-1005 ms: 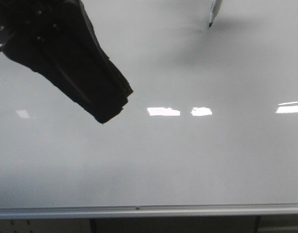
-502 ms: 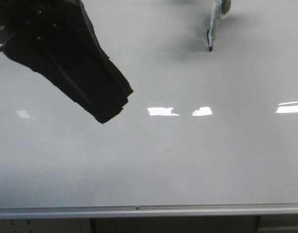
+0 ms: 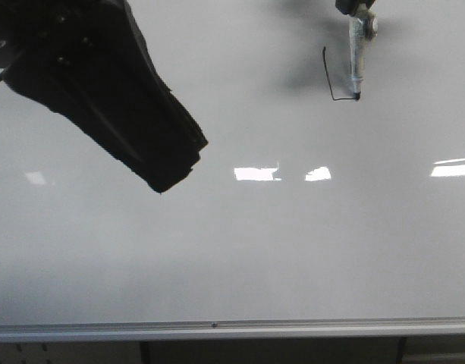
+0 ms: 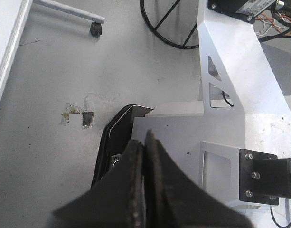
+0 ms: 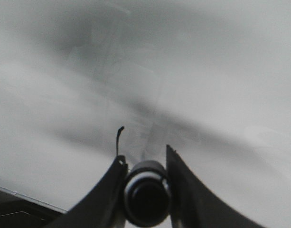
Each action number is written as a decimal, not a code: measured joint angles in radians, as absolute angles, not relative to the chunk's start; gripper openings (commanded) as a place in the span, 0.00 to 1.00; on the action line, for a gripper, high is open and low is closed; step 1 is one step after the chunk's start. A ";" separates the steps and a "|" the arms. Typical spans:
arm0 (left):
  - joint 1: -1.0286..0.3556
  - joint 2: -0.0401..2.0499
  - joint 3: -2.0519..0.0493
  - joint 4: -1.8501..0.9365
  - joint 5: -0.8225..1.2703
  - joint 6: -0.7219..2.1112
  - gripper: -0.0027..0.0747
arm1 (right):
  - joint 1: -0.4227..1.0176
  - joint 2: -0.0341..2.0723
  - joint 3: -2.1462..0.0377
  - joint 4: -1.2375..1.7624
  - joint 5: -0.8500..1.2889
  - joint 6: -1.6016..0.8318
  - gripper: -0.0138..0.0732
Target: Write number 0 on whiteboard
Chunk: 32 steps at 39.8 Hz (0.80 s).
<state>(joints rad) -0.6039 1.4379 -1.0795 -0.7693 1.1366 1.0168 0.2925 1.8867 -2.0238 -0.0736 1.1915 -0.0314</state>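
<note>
The whiteboard (image 3: 293, 250) is a glossy pale grey board with a silver rail along its near edge. The number 0 (image 3: 328, 76) is unfinished: a thin black stroke, one upright side curving into a short bottom line, near the far edge.

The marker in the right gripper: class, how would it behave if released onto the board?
The marker looks round-barrelled, so it would probably roll. It seems slim and light. The glossy whiteboard likely offers little grip.
</note>
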 measured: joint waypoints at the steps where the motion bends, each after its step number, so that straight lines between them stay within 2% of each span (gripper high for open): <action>1: -0.604 1.438 -1.079 -0.769 1.137 1.017 0.01 | 0.293 1.887 -2.025 -0.076 1.192 -0.031 0.09; 32: -0.604 1.438 -1.079 -0.769 1.137 1.017 0.01 | 0.293 1.887 -2.162 -0.097 1.103 -0.014 0.09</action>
